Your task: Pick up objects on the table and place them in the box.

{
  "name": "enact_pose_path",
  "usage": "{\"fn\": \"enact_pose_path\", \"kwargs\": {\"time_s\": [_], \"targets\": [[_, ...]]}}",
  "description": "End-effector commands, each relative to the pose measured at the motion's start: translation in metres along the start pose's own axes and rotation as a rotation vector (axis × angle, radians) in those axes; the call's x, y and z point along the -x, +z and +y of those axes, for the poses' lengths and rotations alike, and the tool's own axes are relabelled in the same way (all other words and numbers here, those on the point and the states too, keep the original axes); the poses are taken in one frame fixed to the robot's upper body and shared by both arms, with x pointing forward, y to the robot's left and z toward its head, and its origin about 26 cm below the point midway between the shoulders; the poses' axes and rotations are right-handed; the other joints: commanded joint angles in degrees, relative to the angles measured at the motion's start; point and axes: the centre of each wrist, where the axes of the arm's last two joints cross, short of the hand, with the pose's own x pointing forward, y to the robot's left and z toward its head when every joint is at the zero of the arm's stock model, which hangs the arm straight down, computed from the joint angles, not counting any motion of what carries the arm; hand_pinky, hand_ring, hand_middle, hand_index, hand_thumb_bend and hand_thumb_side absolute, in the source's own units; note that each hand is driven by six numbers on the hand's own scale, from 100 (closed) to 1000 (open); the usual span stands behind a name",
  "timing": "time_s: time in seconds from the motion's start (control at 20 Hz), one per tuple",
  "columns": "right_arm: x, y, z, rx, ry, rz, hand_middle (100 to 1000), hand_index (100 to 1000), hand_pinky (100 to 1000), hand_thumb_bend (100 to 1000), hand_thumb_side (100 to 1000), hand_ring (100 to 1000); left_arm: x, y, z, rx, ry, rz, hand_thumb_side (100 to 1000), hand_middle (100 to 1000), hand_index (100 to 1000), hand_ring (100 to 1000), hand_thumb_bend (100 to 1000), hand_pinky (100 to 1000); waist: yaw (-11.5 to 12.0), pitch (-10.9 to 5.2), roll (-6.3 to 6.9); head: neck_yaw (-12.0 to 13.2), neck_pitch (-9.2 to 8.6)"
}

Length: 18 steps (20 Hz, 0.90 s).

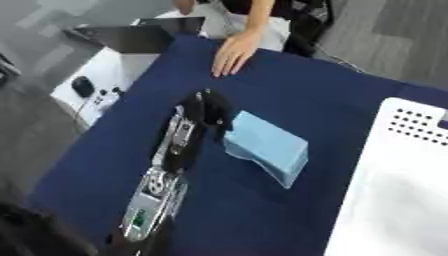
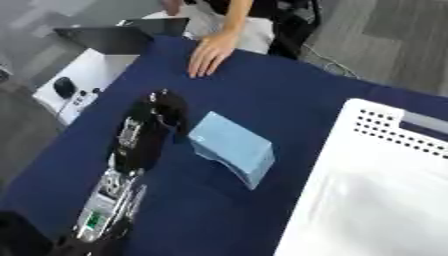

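We see the tabletop (image 1: 289, 95), covered w/ a dark navy cloth, running askew from upper centre to the bottom of the frame. The task's thing, a light blue box-shaped pack (image 1: 267, 146), lies mid-frame on the cloth, tilted diagonally. Can't make out any writing or brand on it.

Our left robot hand (image 1: 207, 111) comes in from the lower left on a black-and-silver arm (image 1: 162, 192) and sits just left of the pack's upper end, fingers bent toward its near corner. It looks to be touching or nearly touching that edge, but we can't tell whether the fingers are curled round it or apart. A small green patch shows on the forearm near the bottom; no text legible.

At the right edge stands the white box (image 2: 385, 145), w/ rows of small round holes along its upper wall, well apart from the pack, w/ bare cloth between them.

At top centre a person's bare hand (image 1: 233, 54) rests flat on the far part of the tabletop, apart from the pack.

Upper left, off the cloth: a white side table (image 1: 105, 75) w/ an open dark laptop (image 1: 140, 35) and a small black mouse-like item (image 1: 83, 86). Floor is grey, carpet-like at upper right.
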Motion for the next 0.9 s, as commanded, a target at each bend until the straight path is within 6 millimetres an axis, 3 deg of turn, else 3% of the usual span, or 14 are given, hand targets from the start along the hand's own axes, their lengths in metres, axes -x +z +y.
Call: {"fn": "enact_pose_path", "kwargs": {"time_s": [0.05,0.1,0.15,0.2,0.4,0.65,0.75,0.8,0.9], "targets": [[-0.006,-0.004,-0.002,-0.040,0.032,-0.012,668,969,812,100,742,683,-0.007,-0.004,0.006,0.012,-0.036,-0.021,712,558,729,416,152,100,-0.1,-0.56,0.08,-0.1,-0.69],[-0.006,-0.004,-0.002,-0.039,0.033,-0.010,670,972,813,100,739,684,-0.007,-0.004,0.007,0.017,-0.054,-0.026,518,647,784,496,273,158,-0.1,-0.41,0.13,-0.1,-0.86],[-0.006,-0.004,-0.002,-0.038,0.035,-0.005,669,971,813,100,739,684,-0.008,-0.005,0.009,0.032,-0.084,-0.034,559,630,779,479,245,142,-0.2,-0.22,0.25,-0.3,-0.99],[-0.006,-0.003,-0.002,-0.038,0.037,-0.001,671,983,816,100,736,685,-0.008,-0.005,0.010,0.051,-0.114,-0.041,361,692,809,564,383,233,-0.2,-0.07,0.35,-0.5,-1.07],[-0.007,-0.002,-0.002,-0.045,0.048,0.025,672,987,817,100,735,686,-0.017,-0.015,0.027,0.237,-0.343,-0.069,168,701,803,590,601,280,-0.6,0.34,1.50,-2.5,-0.24],[-0.009,-0.005,-0.005,-0.061,0.046,0.030,670,966,813,100,737,684,-0.027,-0.038,0.055,0.502,-0.718,-0.106,159,717,809,622,742,351,-2.0,0.49,2.99,-5.4,1.15],[-0.009,-0.007,-0.006,-0.065,0.043,0.030,671,967,813,100,736,684,-0.030,-0.047,0.063,0.580,-0.832,-0.128,170,728,822,645,803,398,-2.5,0.65,3.37,-6.4,1.30],[-0.010,-0.007,-0.006,-0.066,0.042,0.029,671,967,814,100,736,684,-0.030,-0.050,0.065,0.605,-0.874,-0.139,166,725,818,638,784,383,-2.7,0.71,3.45,-6.6,1.32],[-0.010,-0.008,-0.006,-0.069,0.041,0.034,672,973,815,100,734,685,-0.033,-0.060,0.071,0.677,-0.964,-0.172,187,728,828,660,860,444,-3.0,0.89,3.76,-7.3,1.46]]}}
